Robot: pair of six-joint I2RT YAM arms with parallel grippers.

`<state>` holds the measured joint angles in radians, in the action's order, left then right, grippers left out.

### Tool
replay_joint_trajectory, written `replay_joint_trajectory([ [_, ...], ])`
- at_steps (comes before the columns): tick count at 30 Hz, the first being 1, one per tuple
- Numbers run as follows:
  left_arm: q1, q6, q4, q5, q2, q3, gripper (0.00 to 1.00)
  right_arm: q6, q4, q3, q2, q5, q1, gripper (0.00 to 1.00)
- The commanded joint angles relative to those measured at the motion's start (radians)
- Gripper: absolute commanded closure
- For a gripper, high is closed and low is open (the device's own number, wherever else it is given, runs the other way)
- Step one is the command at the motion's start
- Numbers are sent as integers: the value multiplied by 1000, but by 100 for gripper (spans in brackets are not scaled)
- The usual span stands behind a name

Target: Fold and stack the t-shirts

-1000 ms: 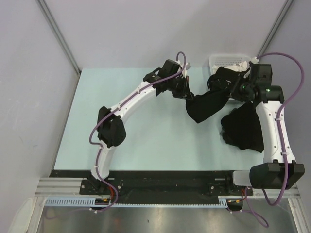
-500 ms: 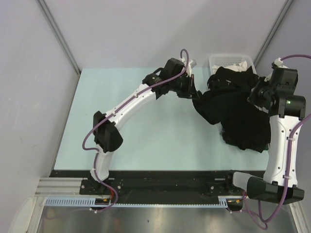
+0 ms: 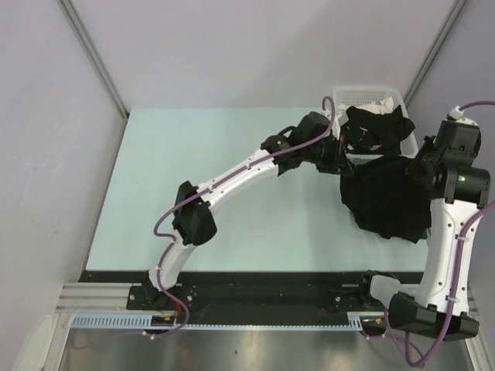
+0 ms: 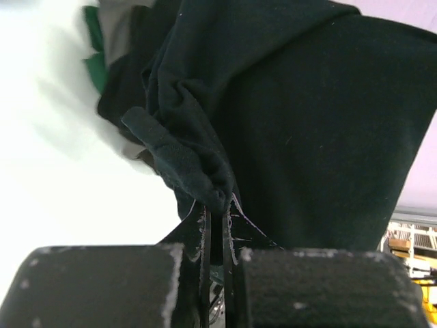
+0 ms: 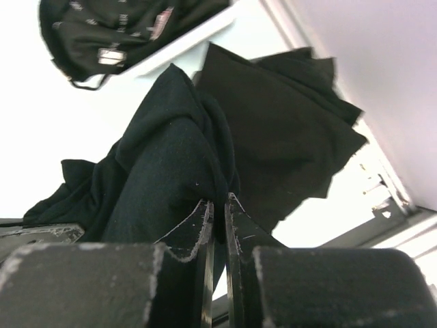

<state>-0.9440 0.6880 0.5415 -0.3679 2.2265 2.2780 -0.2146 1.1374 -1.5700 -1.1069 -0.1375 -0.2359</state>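
We see the left tool (image 4: pixel 217 205) pinched shut on a bunched fold of a black t-shirt (image 3: pixel 387 197). The right tool (image 5: pixel 218 205) is likewise clamped on another edge of the same cloth. The t-shirt hangs between them over the right side of the counter (image 3: pixel 232 154), near the white basket (image 3: pixel 360 94) at the far right corner. A heap of dark shirts (image 3: pixel 375 127) spills over the basket's right rim. From the right wrist, a flat black garment (image 5: pixel 287 130) lies beyond the held cloth. It seems to be a separate shirt, though we cannot be sure.
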Motion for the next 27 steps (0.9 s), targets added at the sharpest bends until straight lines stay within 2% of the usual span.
replay_joint_trajectory([
  [1,-24,42,-132,24,-16,58,100,29,-106,63,77,-126,-9,100],
  [12,-18,4,-192,121,7,78,100,73,-221,148,75,-208,-59,100],
  [27,-7,105,-442,66,197,182,100,93,-395,277,30,-168,-190,100],
])
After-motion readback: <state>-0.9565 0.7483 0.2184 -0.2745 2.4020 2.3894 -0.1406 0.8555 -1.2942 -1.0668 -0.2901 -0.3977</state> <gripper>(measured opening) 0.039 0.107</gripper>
